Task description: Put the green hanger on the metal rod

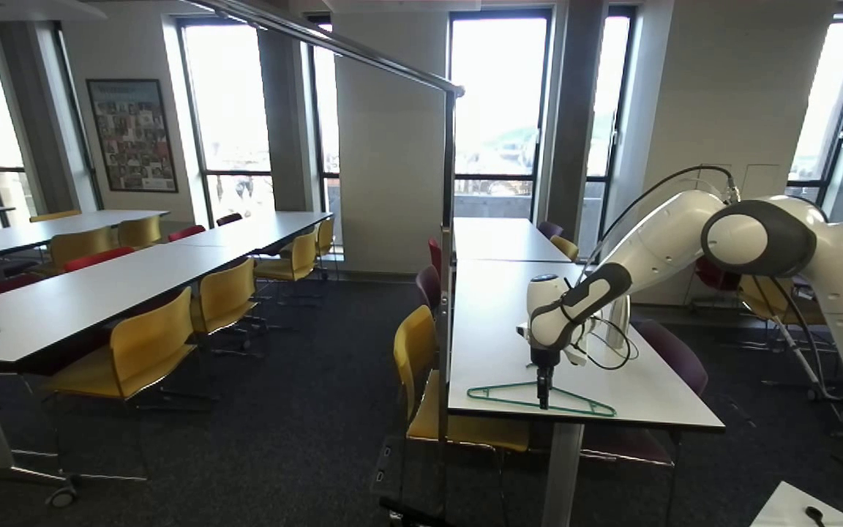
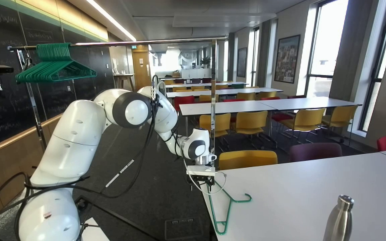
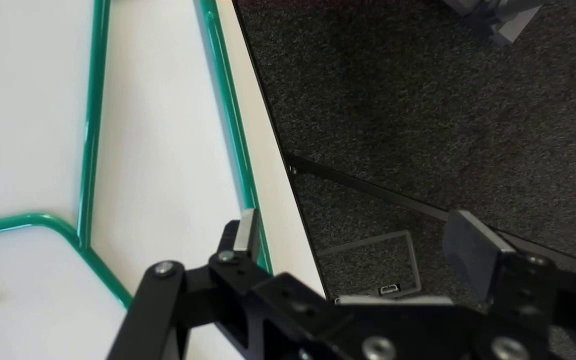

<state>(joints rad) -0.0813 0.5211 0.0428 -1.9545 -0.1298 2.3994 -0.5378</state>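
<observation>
Green hanger point(image 3: 92, 120) lay on the table point(image 2: 297, 187); over the table's edge the arm point(image 1: 663, 234) arched, gripper point(image 3: 354, 222) downward, spread wide.

"In an exterior view, what do we see past the far edge of the white rectangular tabletop point(image 2: 280, 187)?"

"A yellow curved-back chair point(image 2: 248, 159) by the left corner, then a purple curved-back chair point(image 2: 315, 152). Inside that edge, we see a silver metal bottle point(image 2: 339, 221)."
</observation>
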